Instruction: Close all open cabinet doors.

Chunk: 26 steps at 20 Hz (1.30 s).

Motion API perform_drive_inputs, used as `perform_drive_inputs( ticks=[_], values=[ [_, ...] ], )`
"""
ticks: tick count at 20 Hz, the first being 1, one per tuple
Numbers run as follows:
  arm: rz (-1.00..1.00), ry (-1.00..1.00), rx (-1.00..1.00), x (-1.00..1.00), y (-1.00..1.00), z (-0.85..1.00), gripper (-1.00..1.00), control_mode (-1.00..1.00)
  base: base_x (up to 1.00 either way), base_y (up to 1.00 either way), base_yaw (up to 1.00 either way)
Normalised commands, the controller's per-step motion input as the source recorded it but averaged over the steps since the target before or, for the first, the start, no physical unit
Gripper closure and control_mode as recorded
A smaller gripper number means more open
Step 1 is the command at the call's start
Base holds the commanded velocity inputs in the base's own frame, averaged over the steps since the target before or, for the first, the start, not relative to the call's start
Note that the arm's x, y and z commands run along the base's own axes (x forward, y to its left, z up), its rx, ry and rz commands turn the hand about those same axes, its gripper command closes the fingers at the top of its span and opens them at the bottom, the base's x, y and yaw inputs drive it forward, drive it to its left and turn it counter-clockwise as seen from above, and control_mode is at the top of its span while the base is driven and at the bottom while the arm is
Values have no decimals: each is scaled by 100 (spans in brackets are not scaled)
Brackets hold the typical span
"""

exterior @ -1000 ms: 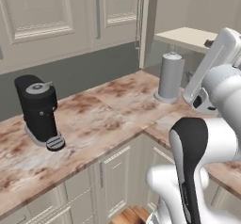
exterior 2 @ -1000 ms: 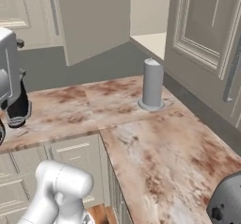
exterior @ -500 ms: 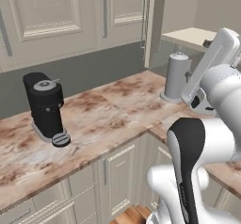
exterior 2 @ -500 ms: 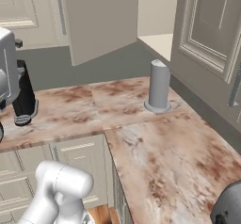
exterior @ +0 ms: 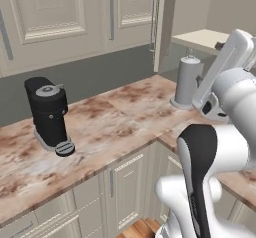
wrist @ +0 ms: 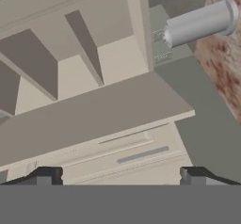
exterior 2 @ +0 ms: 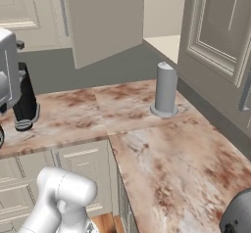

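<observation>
The pincer (wrist: pixel 117 175) gapes wide, empty, facing the open cabinet door (wrist: pixel 89 119) just ahead.

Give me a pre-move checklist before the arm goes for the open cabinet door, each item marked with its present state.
1. Open cabinet door identified, swung out over the counter: ok.
2. Gripper empty, jaws wide apart: ok.
3. Gripper touching the door: not ok, it is apart from it.
4. Grey canister stands upright on the counter, below the open cabinet and beside the door's swing: cannot tell whether it clears.
5. Coffee machine away from the door: ok.
6. Neighbouring doors on the left wall shut: ok.
</observation>
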Motion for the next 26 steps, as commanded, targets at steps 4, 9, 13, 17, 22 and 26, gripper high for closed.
perform_drive_inputs(
  ticks=[4, 9, 13, 17, 22, 26],
  values=[
    [0, 1, 0, 6, 9, 0, -100, -100, 0, 0, 0],
    [0, -8, -4, -20, 46, -1, -100, -100, 0, 0, 0],
    [0, -13, -9, -33, 59, 0, -100, -100, 0, 0, 0],
    [0, 0, -8, -1, 56, -1, -100, -100, 0, 0, 0],
    [-6, 16, 0, 69, 7, 0, -100, -100, 0, 0, 0],
    [-16, 11, 0, 88, -11, -1, -100, -100, 0, 0, 0]
  ],
)
